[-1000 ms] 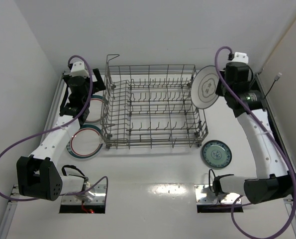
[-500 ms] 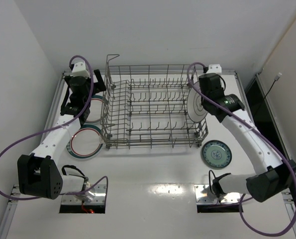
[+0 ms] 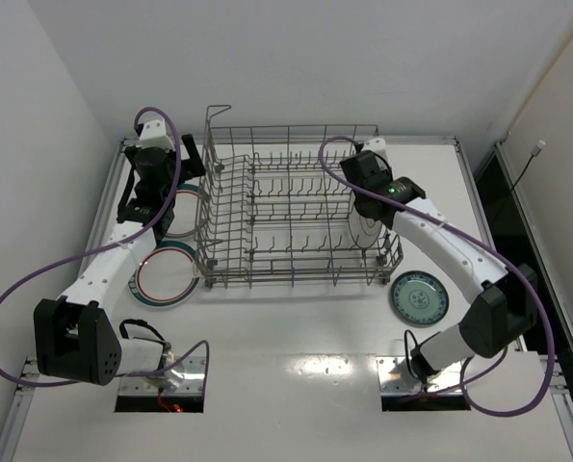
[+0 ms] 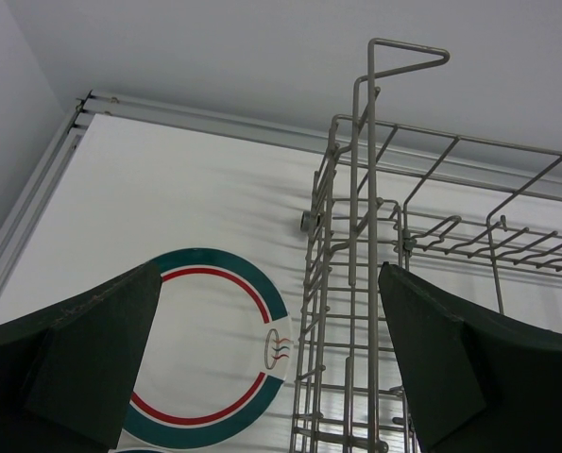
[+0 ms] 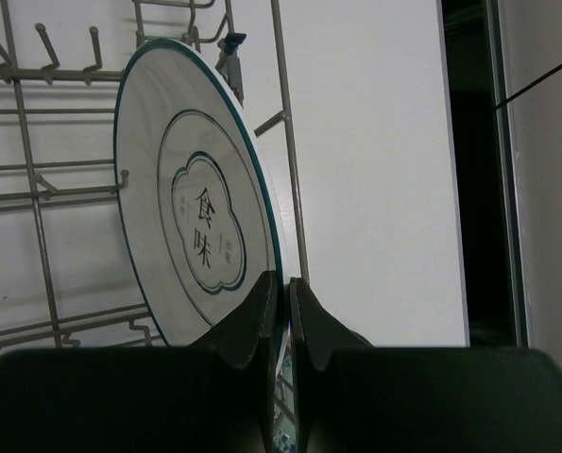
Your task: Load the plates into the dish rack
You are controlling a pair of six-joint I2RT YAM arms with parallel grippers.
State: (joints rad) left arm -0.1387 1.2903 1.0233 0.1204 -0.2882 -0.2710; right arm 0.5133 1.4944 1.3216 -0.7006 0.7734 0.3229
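Two ringed plates (image 3: 166, 276) lie on the table (image 3: 296, 337) left of the dish rack (image 3: 267, 277); the teal plate (image 3: 420, 296) sits off its near right corner. The right gripper (image 5: 282, 283) is clenched on the rim of the white motif plate (image 5: 195, 222), which stands upright inside the rack's right end. The left gripper (image 4: 270, 269) hangs spread wide above the far ringed plate (image 4: 205, 349).

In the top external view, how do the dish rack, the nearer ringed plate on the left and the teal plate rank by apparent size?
1. dish rack: by far the largest.
2. ringed plate.
3. teal plate: only slightly smaller than the ringed one. Both lie flat at a similar depth, so the order seems fair.
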